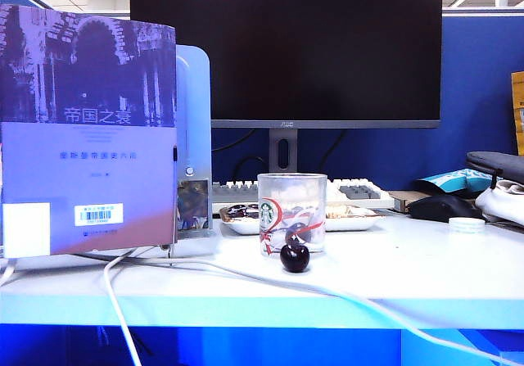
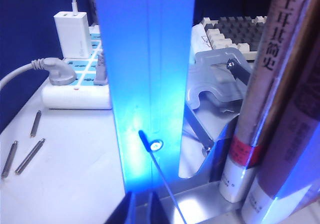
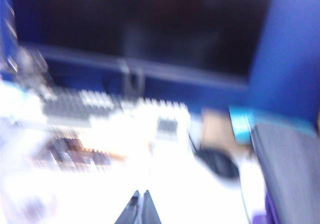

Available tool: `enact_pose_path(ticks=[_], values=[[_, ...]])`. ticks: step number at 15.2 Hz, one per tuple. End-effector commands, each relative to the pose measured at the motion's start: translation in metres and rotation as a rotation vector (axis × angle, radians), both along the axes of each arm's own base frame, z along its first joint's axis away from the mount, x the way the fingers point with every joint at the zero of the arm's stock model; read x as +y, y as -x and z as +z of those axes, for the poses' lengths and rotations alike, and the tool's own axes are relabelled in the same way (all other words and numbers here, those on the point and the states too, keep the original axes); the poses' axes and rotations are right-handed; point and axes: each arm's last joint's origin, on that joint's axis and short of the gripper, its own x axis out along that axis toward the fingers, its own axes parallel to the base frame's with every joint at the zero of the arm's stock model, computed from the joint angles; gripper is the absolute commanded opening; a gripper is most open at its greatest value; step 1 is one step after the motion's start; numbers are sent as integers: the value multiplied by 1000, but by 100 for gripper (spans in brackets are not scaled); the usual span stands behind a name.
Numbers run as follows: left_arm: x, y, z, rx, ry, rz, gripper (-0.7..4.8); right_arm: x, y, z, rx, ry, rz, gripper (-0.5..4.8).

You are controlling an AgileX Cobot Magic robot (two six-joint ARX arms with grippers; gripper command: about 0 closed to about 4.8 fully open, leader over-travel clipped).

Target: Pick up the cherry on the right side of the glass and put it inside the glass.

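Centrally on the white bench (image 1: pixel 426 276), a clear straight-sided glass tumbler (image 1: pixel 292 213) with a green round logo and red ribbon swirls stood upright. One small glossy dark red cherry (image 1: pixel 295 257) rested on the bench just in front of the glass, toward the bench's front edge, touching or nearly touching its base. Another dark round shape showed through the glass wall. Behind the glass lay a shallow white tray (image 1: pixel 360 219), then a pale keyboard (image 1: pixel 360 191) and a large black monitor (image 1: pixel 285 47). A purple-covered book (image 1: pixel 88 128) stood upright near the bench's left edge. Neither arm appeared in the exterior view. The right gripper (image 3: pixel 139 208), seen in its blurred wrist view, had its tips pressed together, holding nothing. The left gripper (image 2: pixel 141 209) showed only dark tips; its opening could not be told.
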Motion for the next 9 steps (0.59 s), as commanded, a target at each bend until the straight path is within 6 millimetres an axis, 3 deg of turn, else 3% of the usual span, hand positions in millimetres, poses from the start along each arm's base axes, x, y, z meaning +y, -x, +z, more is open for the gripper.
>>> enact_pose_path(ticks=[1,7,9], values=[[0,0,-1,10,3,-3,53,-3,2,-24,-23,-13,-29,0],[0,0,-1,10,3,-3,53,-10,-11,-70,112,-42,-132,0],[0,0,-1,10,3,-3,53,-11,-11,-85,233,-26,-148,0]])
